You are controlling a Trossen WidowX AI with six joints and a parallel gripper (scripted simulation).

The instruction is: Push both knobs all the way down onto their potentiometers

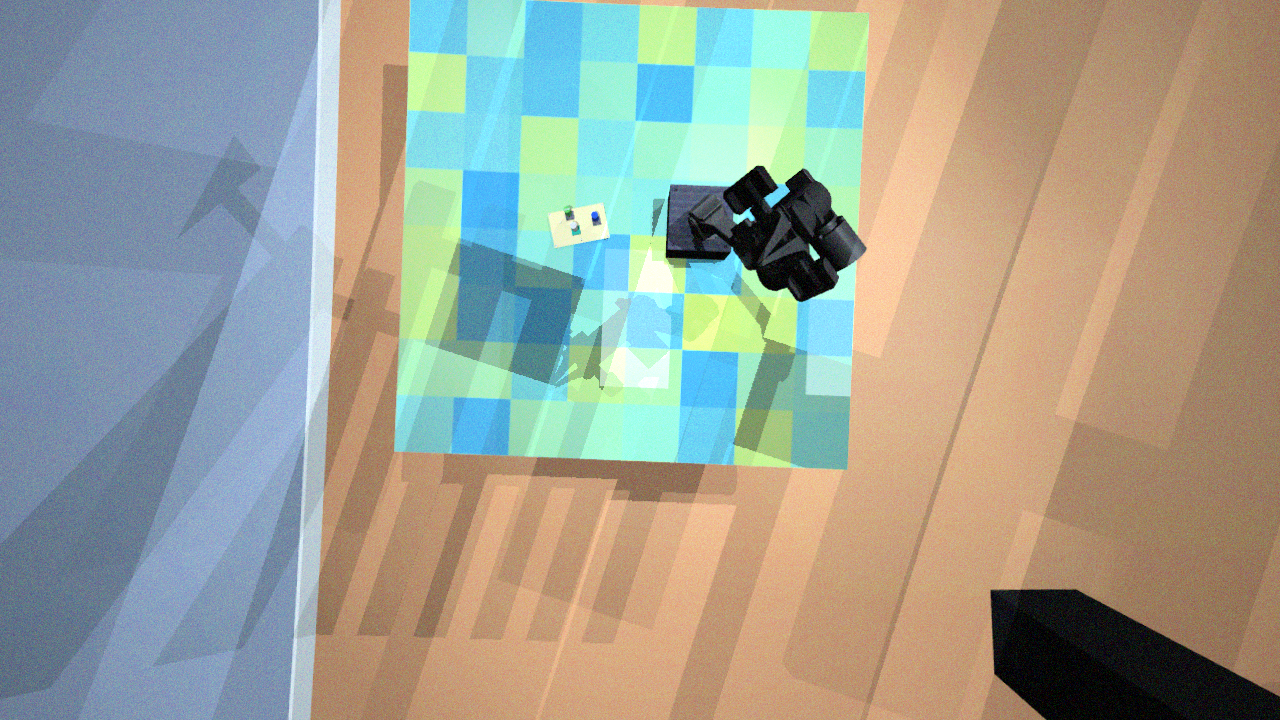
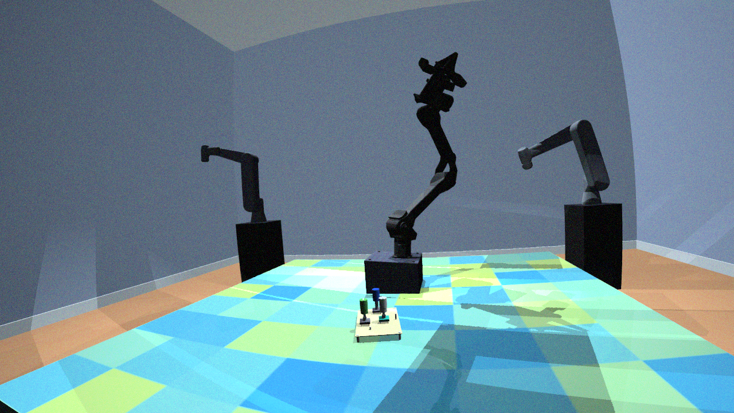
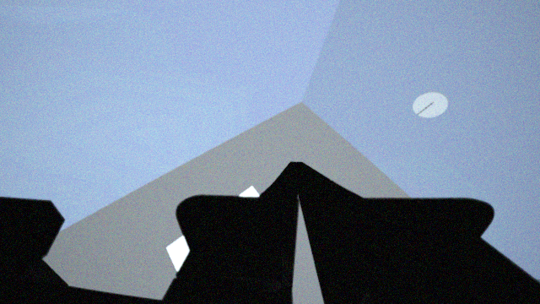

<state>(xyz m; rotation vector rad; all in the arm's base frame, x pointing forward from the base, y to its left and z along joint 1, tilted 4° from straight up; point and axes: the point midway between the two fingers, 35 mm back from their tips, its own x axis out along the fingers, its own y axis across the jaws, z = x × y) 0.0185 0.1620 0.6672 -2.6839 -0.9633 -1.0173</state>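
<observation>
The cream circuit board (image 1: 559, 235) (image 2: 378, 331) stands on short legs on the checkered table. It carries a green knob (image 1: 568, 209) (image 2: 363, 306), a blue knob (image 1: 595, 215) (image 2: 375, 294) and a grey knob (image 1: 574, 224) (image 2: 382, 304), all upright. In the exterior view, a thin neck shows below each knob, above a dark potentiometer (image 2: 364, 322) under the green one and a teal potentiometer (image 2: 383, 319) under the grey one. Exact seating is too small to tell. My gripper (image 2: 455, 53) (image 3: 295, 167) is shut and empty, high above the table and far from the board, pointing upward. The wrist view shows no board.
My arm's dark base (image 1: 684, 234) (image 2: 392, 277) stands on the table behind the board in the exterior view. Two other arms stand on black pedestals (image 2: 260, 249) (image 2: 593, 241) at the left and right. Walls and ceiling fill the wrist view.
</observation>
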